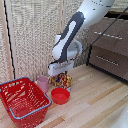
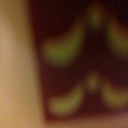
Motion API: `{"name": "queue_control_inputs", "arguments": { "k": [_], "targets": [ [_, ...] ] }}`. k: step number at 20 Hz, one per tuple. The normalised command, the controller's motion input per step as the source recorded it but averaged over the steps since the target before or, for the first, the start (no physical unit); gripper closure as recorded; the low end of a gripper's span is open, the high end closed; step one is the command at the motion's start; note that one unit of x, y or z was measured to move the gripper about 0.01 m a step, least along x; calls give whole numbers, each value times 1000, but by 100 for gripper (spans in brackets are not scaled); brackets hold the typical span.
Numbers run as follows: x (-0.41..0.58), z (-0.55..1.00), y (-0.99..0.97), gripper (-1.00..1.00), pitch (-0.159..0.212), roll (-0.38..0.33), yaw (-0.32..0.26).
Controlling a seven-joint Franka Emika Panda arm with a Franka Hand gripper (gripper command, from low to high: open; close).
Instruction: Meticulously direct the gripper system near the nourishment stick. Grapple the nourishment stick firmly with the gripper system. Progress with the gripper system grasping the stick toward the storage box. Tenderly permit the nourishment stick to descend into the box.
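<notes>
Storage box (image 1: 22, 100) sits on the desk (image 1: 95, 100), well off to the exterior view's left of the gripper (image 1: 61, 73) and lower. Nourishment stick (image 1: 62, 80) is directly under the gripper, touching or nearly so, standing roughly upright. Wrist view is only a dark, close blur w/ yellowish shapes (image 2: 80, 65), prob. the packet. Can't tell whether the fingers are apart or clamped. Judged next: carry toward the exterior view's left, to the box.

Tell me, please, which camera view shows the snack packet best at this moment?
The exterior view shows it best: the snack packet stands behind the red bowl, to the right of the pink cup, just under the gripper. The wrist view gives only a blurred close-up of dark print with yellowish shapes, apparently the packet's face.
</notes>
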Motion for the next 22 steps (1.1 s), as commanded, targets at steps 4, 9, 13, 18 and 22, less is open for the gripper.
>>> {"name": "queue_control_inputs", "arguments": {
  "k": [4,9,13,18,22],
  "targets": [
    [0,87,0,100,9,1,-93],
    [60,619,-56,100,106,4,-28],
    [157,891,-35,100,136,0,14],
    [183,901,0,100,133,0,107],
    [88,836,0,100,156,0,82]
  ]
}}
